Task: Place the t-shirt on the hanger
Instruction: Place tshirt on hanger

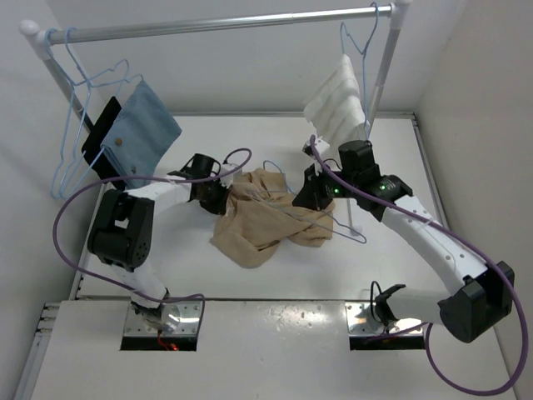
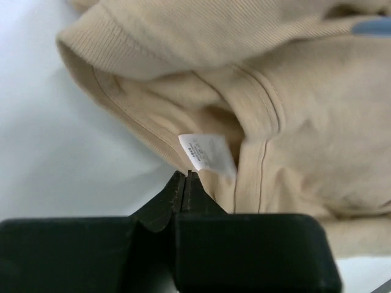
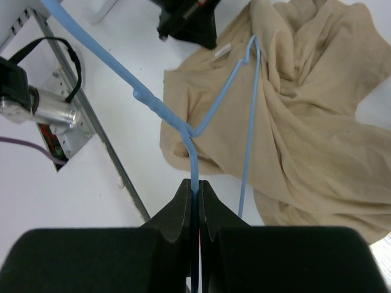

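The tan t-shirt [image 1: 265,221] lies crumpled in the middle of the table. My left gripper [image 1: 218,198] is at its left edge, shut on the collar next to the white label [image 2: 206,151]; the jaws pinch the collar edge [image 2: 185,175]. A pale-blue wire hanger [image 1: 356,236] lies across the shirt's right side. My right gripper [image 1: 306,197] is shut on that hanger's wire [image 3: 195,182]. In the right wrist view the hanger [image 3: 247,110] reaches over the t-shirt [image 3: 305,122] toward the left gripper [image 3: 189,24].
A rail [image 1: 225,25] spans the back. Several empty pale-blue hangers [image 1: 79,117] and a light-blue cloth [image 1: 143,133] hang at its left. A white ribbed cloth [image 1: 337,104] on a hanger [image 1: 358,37] hangs at its right. Purple cables loop beside both arms.
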Action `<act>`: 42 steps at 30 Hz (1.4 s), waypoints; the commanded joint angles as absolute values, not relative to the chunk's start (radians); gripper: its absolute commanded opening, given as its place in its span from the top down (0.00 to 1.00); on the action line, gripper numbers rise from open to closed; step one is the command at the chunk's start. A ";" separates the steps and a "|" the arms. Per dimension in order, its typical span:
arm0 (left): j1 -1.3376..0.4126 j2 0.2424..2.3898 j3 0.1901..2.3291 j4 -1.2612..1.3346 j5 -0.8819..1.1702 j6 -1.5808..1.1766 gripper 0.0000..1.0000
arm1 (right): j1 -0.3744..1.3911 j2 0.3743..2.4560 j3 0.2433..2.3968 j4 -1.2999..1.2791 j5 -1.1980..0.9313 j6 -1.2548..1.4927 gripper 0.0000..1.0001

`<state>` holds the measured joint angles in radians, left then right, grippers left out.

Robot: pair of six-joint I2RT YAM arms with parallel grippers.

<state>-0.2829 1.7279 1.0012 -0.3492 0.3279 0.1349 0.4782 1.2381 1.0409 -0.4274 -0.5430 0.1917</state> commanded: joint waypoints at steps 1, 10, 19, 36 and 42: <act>-0.290 1.606 1.095 -0.423 0.282 0.291 1.00 | 0.485 1.227 1.120 -0.485 -0.590 0.108 1.00; -0.317 1.585 1.295 -0.638 0.229 0.345 1.00 | 0.540 1.238 1.232 -0.486 -0.658 0.054 1.00; -0.370 1.574 1.374 -0.696 0.209 0.324 1.00 | 0.572 1.348 1.285 -0.508 -0.614 -0.093 1.00; -0.390 1.543 1.483 -0.710 0.208 0.342 1.00 | 0.601 1.471 1.304 -0.584 -0.562 -0.238 1.00; -0.434 1.534 1.529 -0.744 0.256 0.307 1.00 | 0.620 1.450 1.273 -0.585 -0.522 -0.247 1.00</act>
